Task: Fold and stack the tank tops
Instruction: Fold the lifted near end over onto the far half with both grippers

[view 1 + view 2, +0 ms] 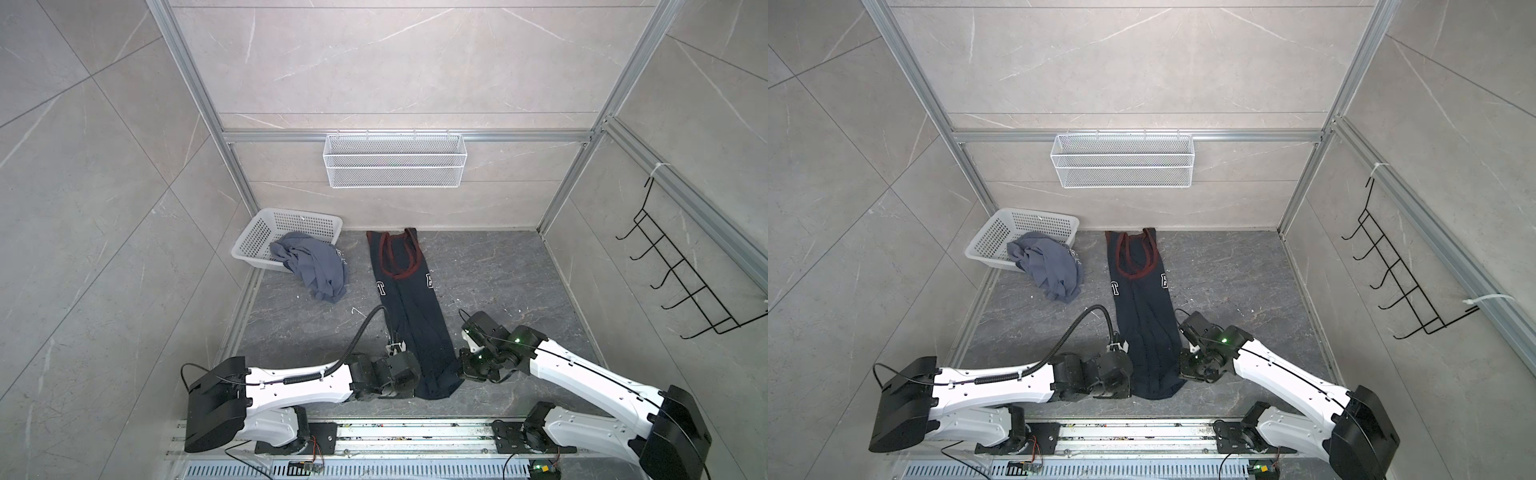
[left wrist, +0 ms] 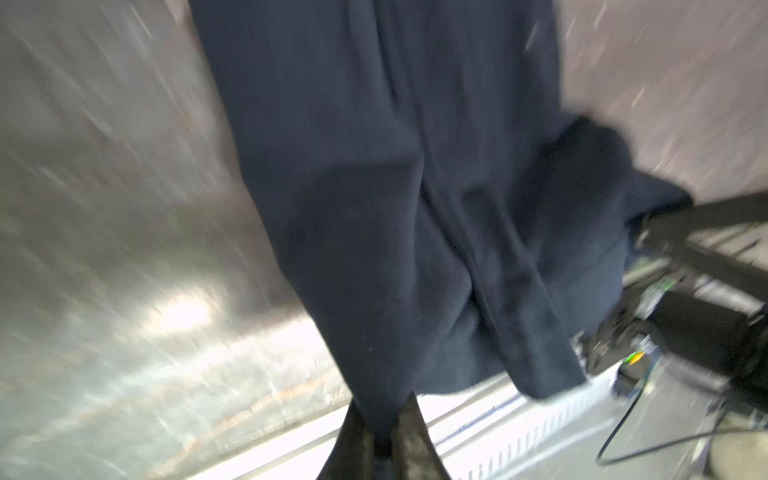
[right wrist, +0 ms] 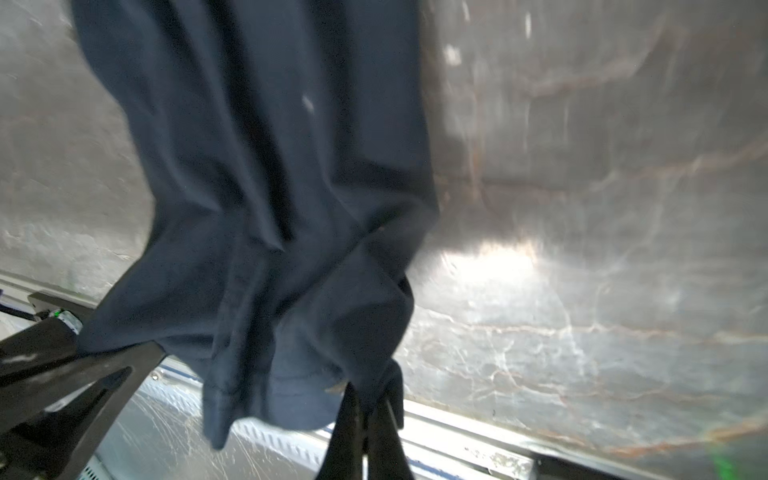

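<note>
The dark navy tank top (image 1: 411, 307) (image 1: 1144, 324) lies as a long narrow strip down the middle of the table, with its red-trimmed straps at the far end. My left gripper (image 2: 383, 415) is shut on the near hem's left corner. My right gripper (image 3: 368, 399) is shut on the right corner, where the cloth (image 3: 257, 187) bunches and droops. In both top views the two wrists flank the near hem. The slate blue-grey tank top (image 1: 316, 266) (image 1: 1050, 266) lies crumpled, spilling out of the white plastic basket (image 1: 266, 224) at the far left.
A white wire basket (image 1: 395, 166) hangs on the back wall. A black hook rack (image 1: 681, 282) is on the right wall. The arms' metal mounting rail (image 1: 415, 436) runs along the table's front edge. Aluminium posts frame the table's corners.
</note>
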### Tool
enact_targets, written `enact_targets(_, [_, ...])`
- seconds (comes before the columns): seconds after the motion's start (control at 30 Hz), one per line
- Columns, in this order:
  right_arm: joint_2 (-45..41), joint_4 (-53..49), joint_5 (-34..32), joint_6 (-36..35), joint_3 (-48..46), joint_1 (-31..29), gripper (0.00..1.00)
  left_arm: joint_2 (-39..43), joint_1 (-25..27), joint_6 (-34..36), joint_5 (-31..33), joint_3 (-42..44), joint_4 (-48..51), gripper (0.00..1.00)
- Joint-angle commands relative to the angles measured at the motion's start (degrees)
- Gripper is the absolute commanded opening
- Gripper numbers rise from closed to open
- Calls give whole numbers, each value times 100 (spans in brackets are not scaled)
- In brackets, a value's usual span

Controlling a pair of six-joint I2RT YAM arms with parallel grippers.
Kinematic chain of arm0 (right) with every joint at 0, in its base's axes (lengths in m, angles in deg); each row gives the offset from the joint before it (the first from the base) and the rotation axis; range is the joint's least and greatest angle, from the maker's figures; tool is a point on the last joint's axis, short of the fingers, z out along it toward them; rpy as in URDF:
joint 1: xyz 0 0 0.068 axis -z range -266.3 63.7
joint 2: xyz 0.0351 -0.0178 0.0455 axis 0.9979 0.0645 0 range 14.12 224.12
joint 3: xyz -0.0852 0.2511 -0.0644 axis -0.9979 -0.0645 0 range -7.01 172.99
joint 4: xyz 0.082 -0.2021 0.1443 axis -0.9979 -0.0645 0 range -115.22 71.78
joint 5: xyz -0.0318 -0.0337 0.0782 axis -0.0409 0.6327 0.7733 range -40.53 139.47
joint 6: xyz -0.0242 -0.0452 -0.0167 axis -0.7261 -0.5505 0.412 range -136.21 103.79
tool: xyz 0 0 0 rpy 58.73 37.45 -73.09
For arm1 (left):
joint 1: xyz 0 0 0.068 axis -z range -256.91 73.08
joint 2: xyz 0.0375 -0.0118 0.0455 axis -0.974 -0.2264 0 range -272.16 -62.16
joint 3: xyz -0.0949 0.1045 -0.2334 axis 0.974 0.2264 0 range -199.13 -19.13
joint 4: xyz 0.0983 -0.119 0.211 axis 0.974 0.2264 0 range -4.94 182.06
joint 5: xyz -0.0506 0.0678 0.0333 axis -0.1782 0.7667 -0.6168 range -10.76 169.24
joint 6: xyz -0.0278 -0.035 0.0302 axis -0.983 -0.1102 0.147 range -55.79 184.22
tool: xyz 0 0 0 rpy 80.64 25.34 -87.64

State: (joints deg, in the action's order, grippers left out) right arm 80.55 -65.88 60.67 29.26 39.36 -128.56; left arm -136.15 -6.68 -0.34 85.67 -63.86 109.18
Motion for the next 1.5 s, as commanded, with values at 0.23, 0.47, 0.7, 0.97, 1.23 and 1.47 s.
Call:
enact_targets(0.23, [1526,122,-667,-1169,2242,745,0,-248,-1900,1420,173,-1299,245,9])
enact_targets(0.47, [2963,390,-631,-1510,3604,1191,1,-1200,-2769,2073,-176,-2275,42,9])
enact_targets(0.7, [4181,451,-477,-1619,4811,1388,2,-1999,-3346,2320,-252,-3003,-21,11])
enact_targets(0.97, [5232,154,-551,-1652,6090,1460,3,-2741,-3851,2425,-437,-3543,-184,15])
enact_targets(1.23, [6006,-117,-826,-1786,6936,1519,4,-3695,-4174,2556,-741,-4260,-188,16])
enact_targets(1.47, [6722,-439,-899,-1914,7884,1568,13,-4188,-4435,2538,-678,-4657,-90,24])
